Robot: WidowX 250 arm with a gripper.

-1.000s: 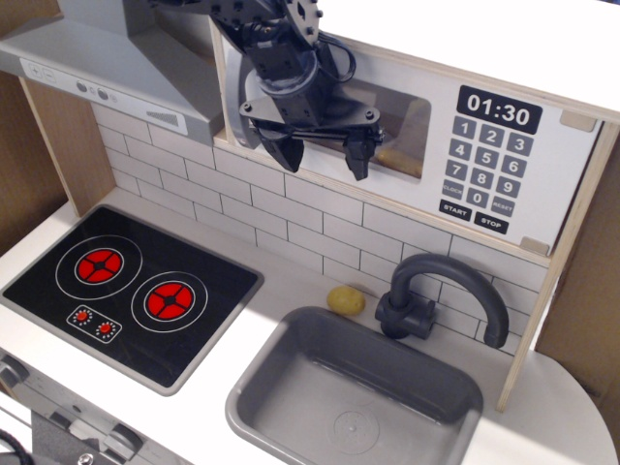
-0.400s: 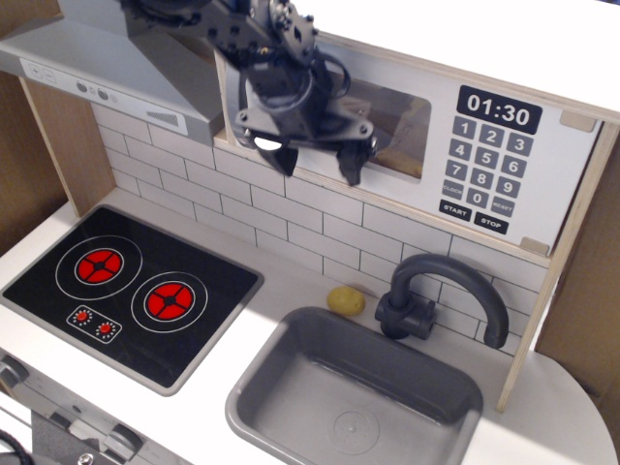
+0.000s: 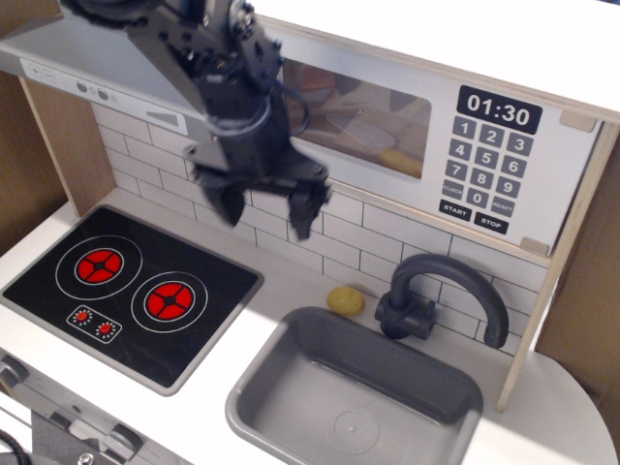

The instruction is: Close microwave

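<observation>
Seemingly the microwave, set high above the backsplash right of the range hood, is already shut flush, and the gripper, spread open and empty, is held below it, so only retreat is judged needed.

Black arm with looped black cables, metal screws; black two-fingered gripper on grey bracket.

Single view only. Camera high, in front of toy kitchen, angled down toward back wall, slightly tilted. Medium-close: microwave top, sink bottom, stovetop left.
</observation>
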